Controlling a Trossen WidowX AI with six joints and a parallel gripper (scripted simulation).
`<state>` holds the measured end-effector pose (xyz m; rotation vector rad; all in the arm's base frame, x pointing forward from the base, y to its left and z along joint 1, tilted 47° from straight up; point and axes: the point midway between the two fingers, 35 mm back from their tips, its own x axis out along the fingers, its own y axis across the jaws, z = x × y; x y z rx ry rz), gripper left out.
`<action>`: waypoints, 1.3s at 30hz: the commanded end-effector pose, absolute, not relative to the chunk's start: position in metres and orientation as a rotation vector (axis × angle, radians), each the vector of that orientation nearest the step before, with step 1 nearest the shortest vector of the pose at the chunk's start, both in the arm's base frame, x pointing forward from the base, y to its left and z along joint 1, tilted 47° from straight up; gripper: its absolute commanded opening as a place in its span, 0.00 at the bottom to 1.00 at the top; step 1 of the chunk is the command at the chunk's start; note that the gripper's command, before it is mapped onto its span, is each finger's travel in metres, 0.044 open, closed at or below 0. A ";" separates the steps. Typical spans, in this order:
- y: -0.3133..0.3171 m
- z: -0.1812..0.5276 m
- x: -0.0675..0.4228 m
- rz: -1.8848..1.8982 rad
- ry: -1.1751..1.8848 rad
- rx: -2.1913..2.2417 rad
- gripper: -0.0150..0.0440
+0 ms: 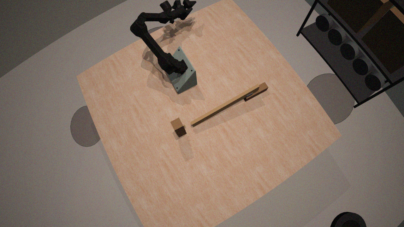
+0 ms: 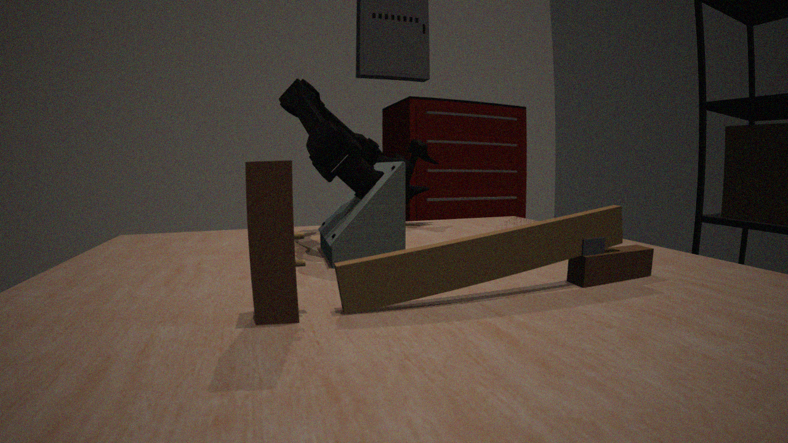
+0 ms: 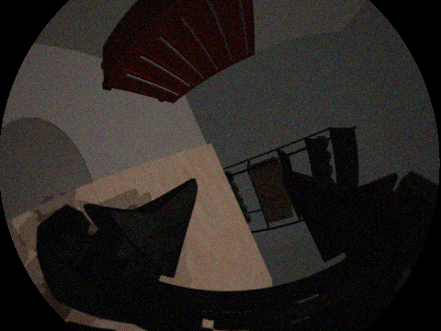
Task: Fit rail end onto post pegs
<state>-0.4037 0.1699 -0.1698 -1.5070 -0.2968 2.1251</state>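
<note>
The long wooden rail (image 1: 223, 108) (image 2: 473, 258) slopes from the table up to the metal bracket (image 1: 249, 97) (image 2: 593, 246) on the low footboard block (image 1: 263, 86) (image 2: 611, 267). Its near end rests on the table, a short gap in front of the dark upright post (image 1: 177, 125) (image 2: 271, 242). Two small pegs (image 1: 185, 126) (image 2: 300, 263) stick out of the post toward the rail, well above the rail's end. My gripper (image 1: 183, 4) (image 2: 421, 170) (image 3: 241, 179) is open and empty, folded back at the far side of the table, far from the rail.
The arm stands on a grey-blue wedge mount (image 1: 185, 78) (image 2: 369, 231) behind the rail. A red drawer cabinet (image 2: 462, 159) (image 3: 184, 31) stands by the back wall. A black shelf rack (image 1: 358, 42) (image 2: 743, 137) is off the table's right side. Round grey stools (image 1: 83, 126) flank the table.
</note>
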 end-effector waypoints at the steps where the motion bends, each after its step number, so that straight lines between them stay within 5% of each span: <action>1: 0.171 -0.170 -0.403 2.122 -0.295 -1.508 0.98; 11: 0.283 -0.151 -0.315 1.823 -0.089 -1.563 1.00; 22: 0.375 -0.119 -0.145 1.432 0.143 -1.658 1.00; 39: 0.334 -0.070 0.144 0.924 0.629 -1.899 1.00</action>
